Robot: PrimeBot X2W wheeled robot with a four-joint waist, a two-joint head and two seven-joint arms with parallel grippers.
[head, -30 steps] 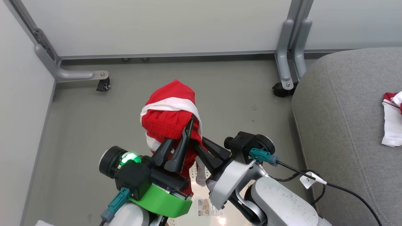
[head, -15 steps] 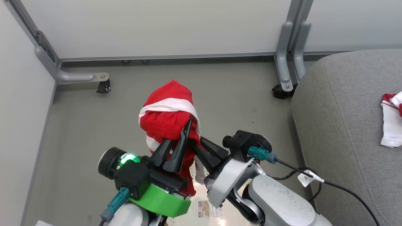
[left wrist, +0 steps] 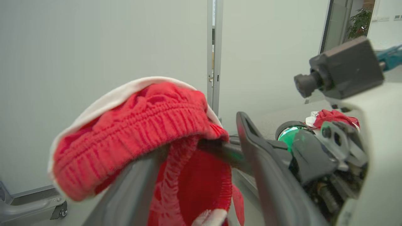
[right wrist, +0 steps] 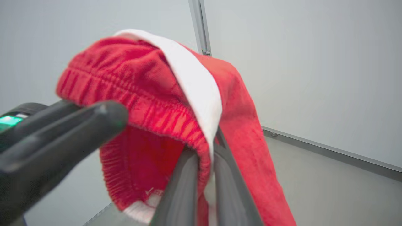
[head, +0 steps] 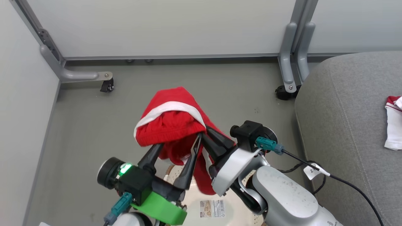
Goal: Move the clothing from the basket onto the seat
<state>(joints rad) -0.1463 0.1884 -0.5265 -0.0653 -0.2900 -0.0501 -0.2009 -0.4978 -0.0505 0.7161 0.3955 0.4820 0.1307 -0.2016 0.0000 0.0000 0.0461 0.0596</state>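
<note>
We hold the red fabric garment with white band point(head: 169, 125) above the cream perforated plastic basket point(head: 191, 204), our right fingers point(head: 216, 141) pinched shut on its waistband so 1 arm can carry it to the large grey upholstered seat point(head: 345, 125), our left fingers point(head: 190, 163) spread wide, seemingly gripping nothing.

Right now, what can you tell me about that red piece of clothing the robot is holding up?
The red garment is soft knit-looking fabric with a gathered elastic waistband and a white band across its top. It hangs crumpled in the air above the basket. The right gripper pinches its waistband between shut fingers; the left gripper stands open beneath it, cloth resting on one finger. A white edge shows at its lower end.
</note>
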